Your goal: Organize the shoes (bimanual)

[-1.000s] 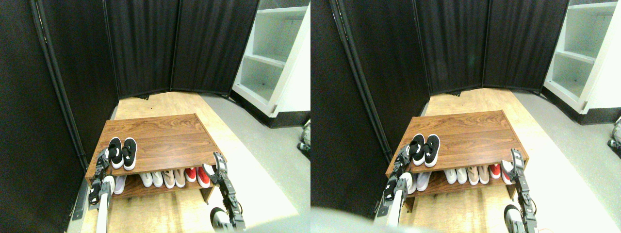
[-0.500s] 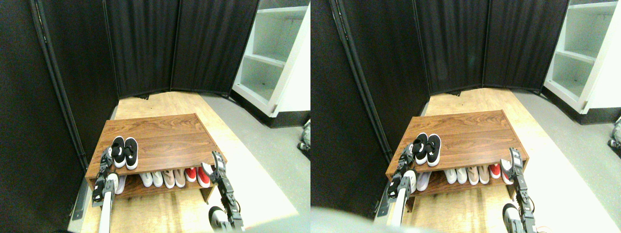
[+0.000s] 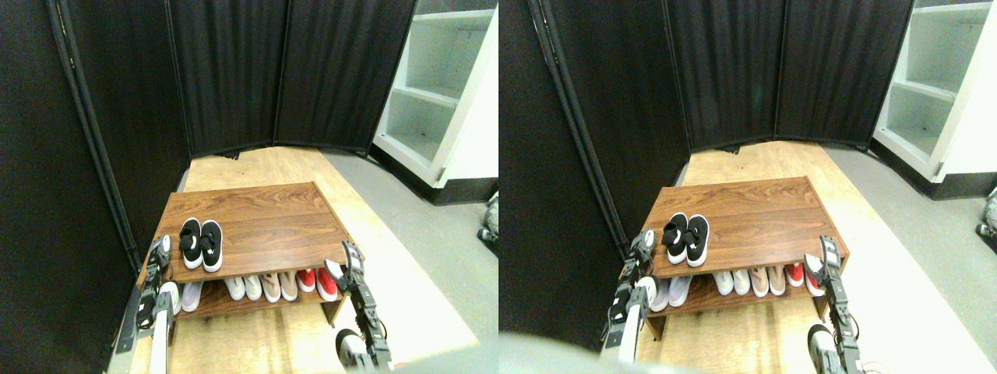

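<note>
Where the limbs rise from the bottom edge, the left gripper (image 3: 160, 251) and right gripper (image 3: 350, 257) flank the wooden rack (image 3: 265, 226); their jaws are too small to judge. Above, left of centre, the black shoes (image 3: 201, 243) sit paired on its top.

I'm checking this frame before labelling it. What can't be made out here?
- Left gripper and right gripper: too small in the stereo pair view to tell whether their jaws are open.
- Lower shelf: the rack's top board hides the backs of the white, beige and red pairs.
- Black shoes: side marks too small to read.
- Object at the right edge: cut off.
</note>
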`<state>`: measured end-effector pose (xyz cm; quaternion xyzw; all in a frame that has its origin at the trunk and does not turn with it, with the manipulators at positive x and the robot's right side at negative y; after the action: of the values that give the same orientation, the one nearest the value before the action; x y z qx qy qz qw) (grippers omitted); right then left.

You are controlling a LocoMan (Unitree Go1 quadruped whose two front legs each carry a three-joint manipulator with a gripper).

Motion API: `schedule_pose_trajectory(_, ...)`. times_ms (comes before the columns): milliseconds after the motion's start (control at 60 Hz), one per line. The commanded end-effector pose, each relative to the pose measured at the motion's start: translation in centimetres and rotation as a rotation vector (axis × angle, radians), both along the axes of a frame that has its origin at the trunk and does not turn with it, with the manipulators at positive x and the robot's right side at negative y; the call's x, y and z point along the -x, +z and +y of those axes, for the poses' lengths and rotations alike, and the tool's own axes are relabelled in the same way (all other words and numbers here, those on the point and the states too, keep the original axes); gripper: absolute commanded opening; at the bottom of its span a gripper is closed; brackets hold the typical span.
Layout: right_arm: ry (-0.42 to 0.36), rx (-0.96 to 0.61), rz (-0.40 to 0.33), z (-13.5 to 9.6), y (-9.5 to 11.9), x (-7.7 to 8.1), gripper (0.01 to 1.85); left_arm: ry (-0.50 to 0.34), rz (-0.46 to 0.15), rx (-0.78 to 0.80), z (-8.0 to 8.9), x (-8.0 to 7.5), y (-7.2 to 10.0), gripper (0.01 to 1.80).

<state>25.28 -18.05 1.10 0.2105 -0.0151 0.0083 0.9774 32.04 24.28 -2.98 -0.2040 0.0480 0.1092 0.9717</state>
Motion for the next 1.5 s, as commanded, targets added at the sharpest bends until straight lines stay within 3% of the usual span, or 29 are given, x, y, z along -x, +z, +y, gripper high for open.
schedule_pose_trajectory(17, -0.01, 0.005, -0.026, 0.0, 0.5, -0.3, 0.48, -0.022, -0.062, -0.029, 0.6, 0.2, 1.3, 0.01)
schedule_pose_trajectory(133, -0.007, 0.004, -0.033, 0.0, 0.5, -0.5, 0.49, -0.041, -0.077, -0.043, 1.3, 0.9, 1.8, 0.01)
schedule_pose_trajectory(183, -0.015, -0.012, -0.03, 0.0, 0.4, -0.6, 0.49, -0.088, -0.089, -0.072, 2.0, 1.5, 2.1, 0.01)
schedule_pose_trajectory(317, -0.012, 0.0, -0.031, 0.0, 0.3, -0.9, 0.49, -0.088, -0.113, -0.045, 2.5, 3.2, 2.3, 0.01)
schedule_pose_trajectory(517, -0.02, 0.003, -0.017, 0.3, 0.1, -1.3, 0.47, -0.114, -0.128, 0.014, 2.2, 5.2, 1.1, 0.01)
schedule_pose_trajectory(817, 0.02, 0.074, -0.008, 0.9, -0.5, -1.7, 0.46, -0.096, -0.144, 0.074, -0.4, 8.9, 0.2, 0.01)
schedule_pose_trajectory(883, 0.023, 0.089, -0.005, 1.0, -0.5, -1.7, 0.46, -0.141, -0.151, 0.067, -1.0, 9.4, 0.3, 0.01)
schedule_pose_trajectory(1117, 0.027, 0.121, -0.003, 1.1, -0.4, -1.4, 0.47, -0.174, -0.201, 0.105, -2.2, 10.6, 2.1, 0.22)
schedule_pose_trajectory(1250, 0.016, 0.116, -0.001, 1.1, -0.5, -1.3, 0.47, -0.176, -0.2, 0.083, -2.6, 11.0, 3.1, 0.32)
schedule_pose_trajectory(1500, 0.025, 0.111, -0.006, 0.9, -0.6, -1.1, 0.46, -0.179, -0.199, 0.098, -3.3, 11.5, 3.6, 0.45)
